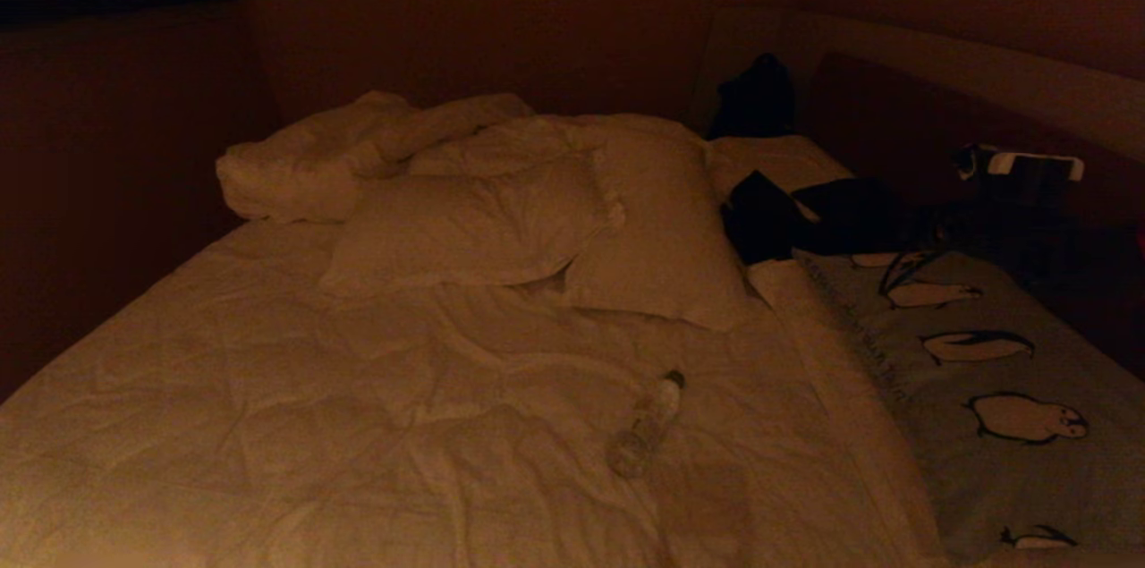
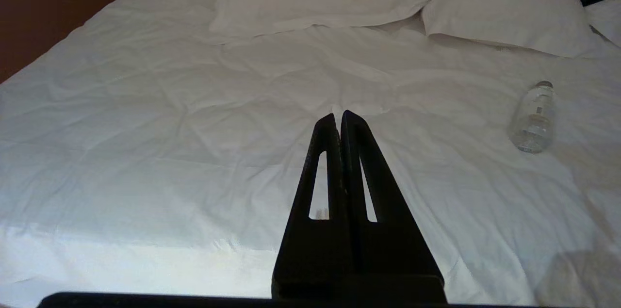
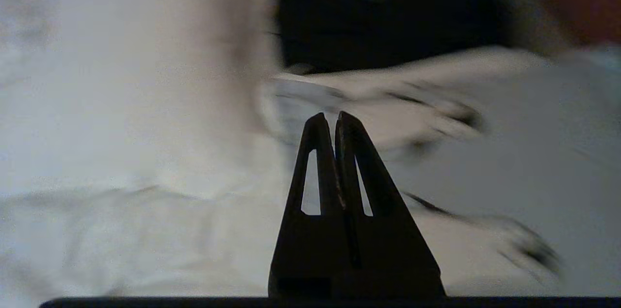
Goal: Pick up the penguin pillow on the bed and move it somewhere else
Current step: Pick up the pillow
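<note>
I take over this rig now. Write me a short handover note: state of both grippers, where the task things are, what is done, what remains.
Left gripper: shut, empty, parked over the rumpled cream-white bed.
Right gripper: shut, holding nothing, pointed toward the pillow; seen at the right in the head view.
Long grey-blue penguin pillow: lies along the bed's right edge, a dark garment near its far end.
Clear plastic bottle: lying on the duvet, left of the pillow.
Plain white pillows: at the far end.
Done: nothing visible; the pillow is not gripped.
Left: grasp the pillow, lift it, set it elsewhere.
</note>
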You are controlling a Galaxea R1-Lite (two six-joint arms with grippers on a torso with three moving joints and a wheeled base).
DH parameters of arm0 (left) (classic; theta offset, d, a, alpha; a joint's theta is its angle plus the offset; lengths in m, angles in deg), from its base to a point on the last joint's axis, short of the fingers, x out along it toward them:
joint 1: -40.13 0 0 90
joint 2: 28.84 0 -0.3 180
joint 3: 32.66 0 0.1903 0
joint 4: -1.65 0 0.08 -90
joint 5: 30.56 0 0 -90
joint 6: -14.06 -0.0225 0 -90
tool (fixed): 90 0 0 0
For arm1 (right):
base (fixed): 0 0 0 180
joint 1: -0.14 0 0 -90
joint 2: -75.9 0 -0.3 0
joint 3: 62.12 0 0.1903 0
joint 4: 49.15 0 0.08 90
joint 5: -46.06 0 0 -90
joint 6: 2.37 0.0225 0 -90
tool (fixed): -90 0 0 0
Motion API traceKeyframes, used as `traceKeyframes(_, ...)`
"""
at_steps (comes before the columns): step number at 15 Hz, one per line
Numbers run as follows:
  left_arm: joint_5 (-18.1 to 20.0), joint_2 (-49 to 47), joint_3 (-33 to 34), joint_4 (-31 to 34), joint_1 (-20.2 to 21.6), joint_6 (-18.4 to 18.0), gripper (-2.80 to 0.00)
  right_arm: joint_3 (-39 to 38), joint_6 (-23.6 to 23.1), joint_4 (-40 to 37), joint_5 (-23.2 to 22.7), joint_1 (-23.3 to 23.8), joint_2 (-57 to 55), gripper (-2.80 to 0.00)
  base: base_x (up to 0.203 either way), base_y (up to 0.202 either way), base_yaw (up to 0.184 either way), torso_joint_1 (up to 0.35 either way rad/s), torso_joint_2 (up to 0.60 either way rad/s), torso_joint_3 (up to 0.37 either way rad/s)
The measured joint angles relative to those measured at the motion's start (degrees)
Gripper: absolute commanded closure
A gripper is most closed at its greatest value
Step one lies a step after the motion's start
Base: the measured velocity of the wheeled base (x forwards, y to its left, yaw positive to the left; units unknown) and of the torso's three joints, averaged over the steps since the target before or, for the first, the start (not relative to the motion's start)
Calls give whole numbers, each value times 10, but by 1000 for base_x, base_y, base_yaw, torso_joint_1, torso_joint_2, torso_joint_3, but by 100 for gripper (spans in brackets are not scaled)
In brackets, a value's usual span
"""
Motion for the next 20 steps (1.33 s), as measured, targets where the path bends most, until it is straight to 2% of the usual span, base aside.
traceKeyframes(3, 0, 0, 0, 0, 0, 0, 0, 2, 21, -68, 88, -31, 32, 0, 0, 0, 0, 0, 0, 0)
traceKeyframes(5, 0, 0, 0, 0, 0, 0, 0, 2, 42, -126, 131, -52, 59, 0, 0, 0, 0, 0, 0, 0)
traceKeyframes(8, 0, 0, 0, 0, 0, 0, 0, 2, 72, -221, 156, -73, 102, 0, 0, 0, 0, 0, 0, 0)
traceKeyframes(11, 0, 0, 0, 0, 0, 0, 0, 4, 83, -318, 146, -78, 149, 0, 0, 0, 0, 0, 0, 0)
traceKeyframes(14, 0, 0, 0, 0, 0, 0, 0, 9, 68, -414, 114, -79, 193, 0, 0, 0, 0, 0, 0, 0)
traceKeyframes(17, 0, 0, 0, 0, 0, 0, 0, 2, 51, -500, 59, -80, 243, 0, 0, 0, 0, 0, 0, 0)
traceKeyframes(20, 0, 0, 0, 0, 0, 0, 0, -27, 58, -571, -10, -82, 311, 0, 0, 0, 0, 0, 0, 0)
